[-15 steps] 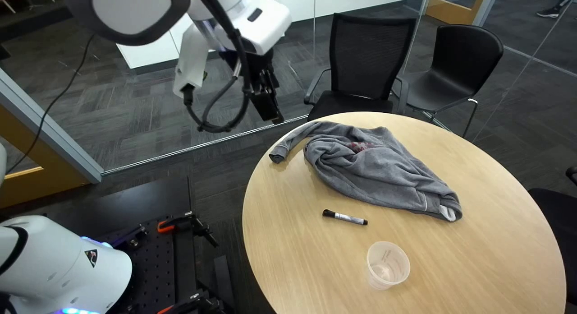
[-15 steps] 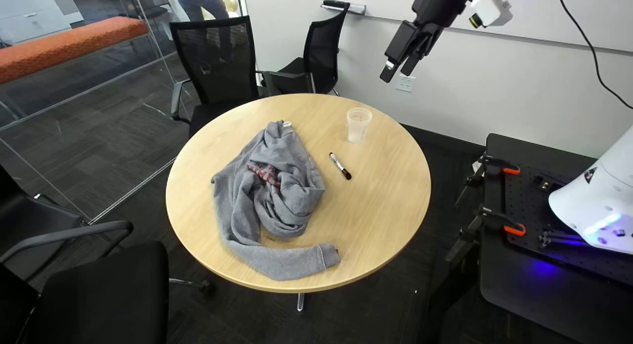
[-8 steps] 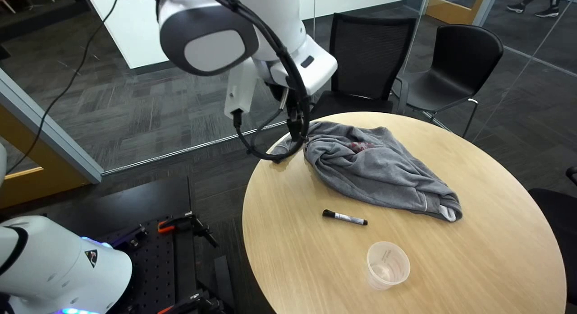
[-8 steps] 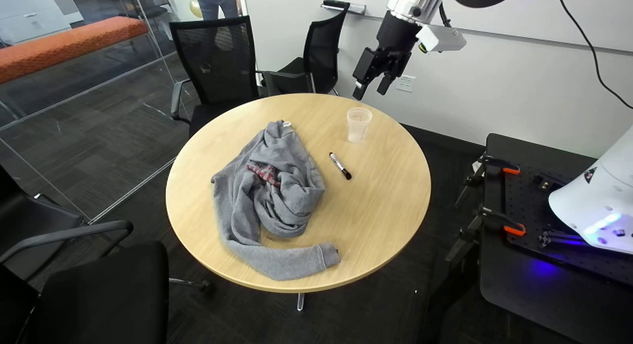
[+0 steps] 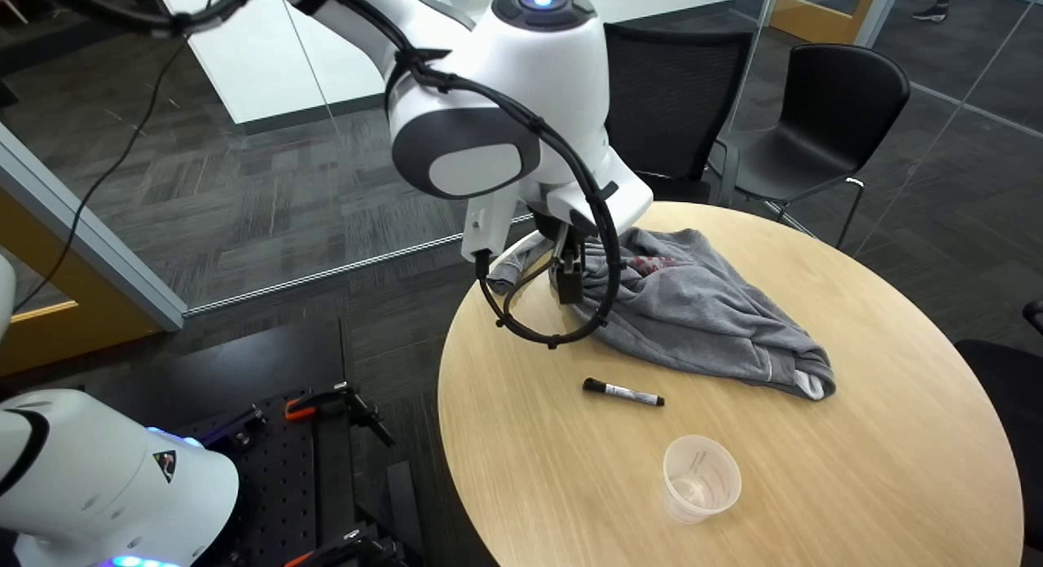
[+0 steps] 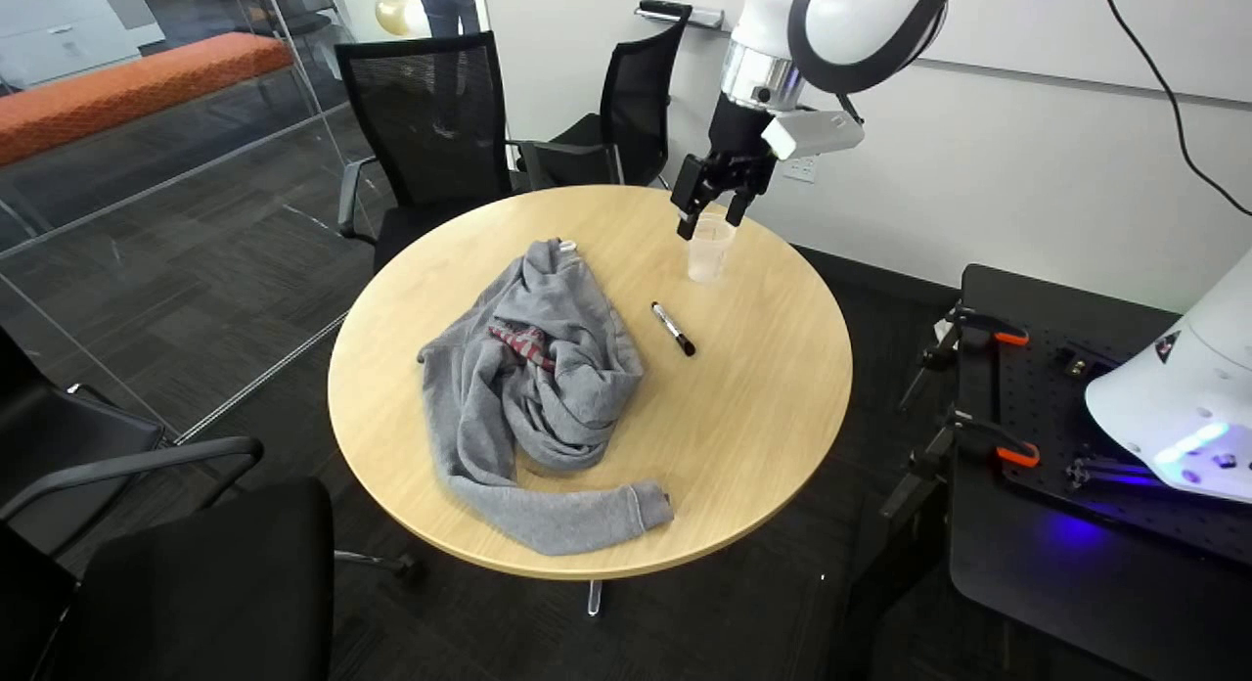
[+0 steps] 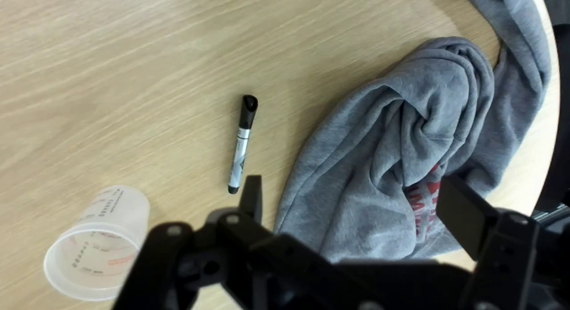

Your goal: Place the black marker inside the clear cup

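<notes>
A slim, pen-shaped marker with a black cap and a pale printed barrel (image 7: 240, 145) lies loose on the round, light-wood table (image 6: 743, 446), between the crumpled grey cloth sweatshirt (image 6: 538, 368) and the edge facing the white robot base (image 6: 1174, 397); its cap points toward that edge. The small, see-through plastic cup with a whitish rim (image 6: 708, 260) stands upright, apart from the marker, in an exterior view nearer the table's far edge. The black two-fingered gripper (image 7: 358, 207) hangs above the wood, fingers wide apart and holding nothing; in the wrist view the marker shows outside their gap.

The marker should be light and stiff, its smooth barrel apt to roll or slip. The surest hold is probably across mid-barrel, fingers low and square to its length. The cup looks thin and light, so a knock could tip it.
</notes>
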